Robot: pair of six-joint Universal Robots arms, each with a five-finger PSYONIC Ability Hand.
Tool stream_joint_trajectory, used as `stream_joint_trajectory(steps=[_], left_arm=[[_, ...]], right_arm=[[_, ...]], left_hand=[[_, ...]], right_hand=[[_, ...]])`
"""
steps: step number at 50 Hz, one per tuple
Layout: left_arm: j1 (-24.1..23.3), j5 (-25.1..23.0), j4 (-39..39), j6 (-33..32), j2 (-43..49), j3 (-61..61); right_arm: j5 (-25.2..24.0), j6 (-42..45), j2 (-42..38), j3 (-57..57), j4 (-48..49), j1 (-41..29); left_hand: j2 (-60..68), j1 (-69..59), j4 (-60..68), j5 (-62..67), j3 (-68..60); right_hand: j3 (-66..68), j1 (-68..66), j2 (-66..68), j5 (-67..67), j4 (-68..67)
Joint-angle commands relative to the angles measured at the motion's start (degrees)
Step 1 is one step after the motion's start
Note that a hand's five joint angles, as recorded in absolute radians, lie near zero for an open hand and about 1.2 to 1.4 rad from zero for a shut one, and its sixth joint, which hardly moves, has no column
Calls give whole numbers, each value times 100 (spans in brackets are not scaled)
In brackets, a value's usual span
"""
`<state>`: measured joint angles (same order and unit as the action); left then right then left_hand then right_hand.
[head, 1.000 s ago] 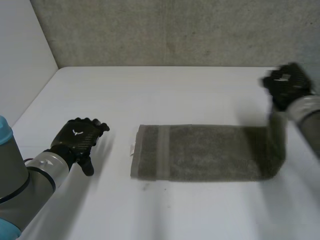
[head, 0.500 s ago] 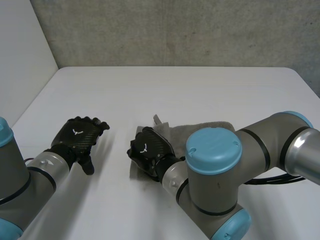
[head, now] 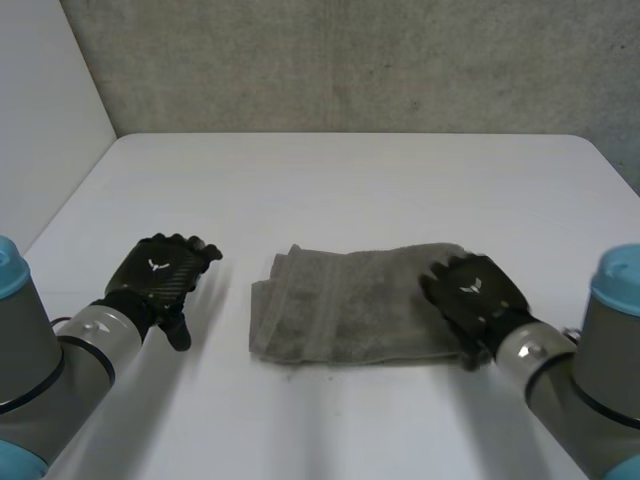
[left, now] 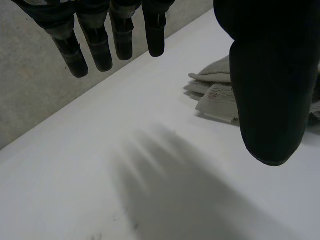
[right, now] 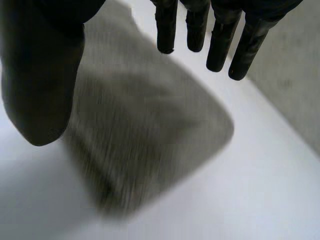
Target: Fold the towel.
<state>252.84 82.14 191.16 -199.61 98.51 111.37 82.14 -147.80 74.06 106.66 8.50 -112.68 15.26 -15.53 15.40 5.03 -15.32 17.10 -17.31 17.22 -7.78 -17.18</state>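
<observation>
The towel [head: 345, 305] lies doubled mid-table [head: 350, 180]; I judge it soft, limp and light. My right hand [head: 470, 293], fingers straight, is over its right end. My left hand [head: 160, 272] rests open, well apart. I would pinch the corners, not mid-cloth.

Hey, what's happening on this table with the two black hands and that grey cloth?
A two-armed robot is folding a grey towel on a white table. The towel lies doubled over, its layered edges at the end nearer the left hand. The right hand is at the towel's other end with straight fingers, gripping nothing. The left hand is off to the side, apart from the towel, open as well.
</observation>
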Motion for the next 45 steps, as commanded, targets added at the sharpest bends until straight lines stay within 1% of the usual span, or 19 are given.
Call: stream_joint_trajectory(steps=[1,5,7,16,18,19,21,27,31,32,33,34,35,36,38,41,43,44,45], left_arm=[[-86,13,-9,10,-25,-10],[-165,13,-9,28,-60,-19],[-209,22,-9,28,-86,-10],[-218,48,-26,28,-262,-98],[-218,57,-35,36,-350,-203],[-218,57,-35,36,-350,-203],[-226,66,-53,63,-446,-343],[-244,83,-61,362,-623,-599],[-218,110,-70,906,-728,-889],[-192,110,-70,1063,-719,-1002],[-191,110,-70,1065,-719,-1003],[-183,110,-88,1213,-702,-1108],[-200,110,-114,1345,-650,-1196],[-200,110,-114,1346,-649,-1196],[-244,110,-167,1582,-536,-1345],[-270,110,-193,1689,-394,-1416],[-358,110,-263,1907,-53,-1582],[-358,110,-264,1908,-51,-1583],[-428,110,-307,2030,114,-1653]], right_arm=[[-31,242,-190,434,458,527],[-14,330,-375,390,679,545],[57,400,-472,268,767,545],[-5,550,-217,-454,705,203],[-162,603,-287,-996,670,-776],[-163,603,-287,-998,670,-782],[-321,699,-619,-1549,644,-1665],[-559,1148,-1157,-2176,371,-2408],[-752,1552,-1764,-2554,11,-2794],[-665,1578,-1877,-2632,-102,-2794],[-664,1578,-1878,-2633,-103,-2794],[-499,1535,-1895,-2633,-190,-2794],[-219,1421,-1826,-2598,-217,-2794],[-216,1420,-1825,-2598,-218,-2794],[230,774,-1493,-2458,-139,-2751],[294,216,-1263,-2370,-42,-2654],[259,-1017,-808,-2125,186,-2164],[259,-1023,-806,-2124,187,-2162],[224,-1615,-597,-2036,248,-1874]], left_hand=[[151,-124,138,175,-145],[151,-124,138,175,-145],[151,-124,138,175,-145],[151,-124,138,175,-145],[135,-108,121,158,-129],[134,-107,121,158,-128],[84,-57,70,108,-78],[-34,61,-48,-10,40],[-118,145,-132,-94,124],[-151,178,-165,-128,157],[-152,179,-165,-128,157],[-152,179,-165,-128,157],[-235,262,-249,-211,241],[-236,263,-249,-212,242],[-320,347,-333,-296,326],[-320,347,-333,-296,326],[-303,330,-317,-279,309],[-303,330,-317,-279,309],[-270,297,-283,-246,276]], right_hand=[[1680,-1659,1669,-1612,-1672],[2982,-2961,2970,-2914,-2974],[6259,-6238,6248,-6191,-6252],[6290,-6269,6278,-6222,-6282],[6290,-6269,6278,-6222,-6282],[6290,-6269,6278,-6222,-6282],[6290,-6269,6278,-6222,-6282],[6290,-6269,6278,-6222,-6282],[6290,-6269,6278,-6222,-6282],[5013,-4992,5002,-4945,-5006],[5001,-4980,4989,-4933,-4993],[1337,-1316,1325,-1269,-1329],[-710,731,-722,778,718],[-710,731,-722,778,718],[-710,731,-722,778,718],[-710,731,-722,778,718],[-710,731,-722,778,718],[-710,731,-722,778,718],[-710,731,-722,778,718]])
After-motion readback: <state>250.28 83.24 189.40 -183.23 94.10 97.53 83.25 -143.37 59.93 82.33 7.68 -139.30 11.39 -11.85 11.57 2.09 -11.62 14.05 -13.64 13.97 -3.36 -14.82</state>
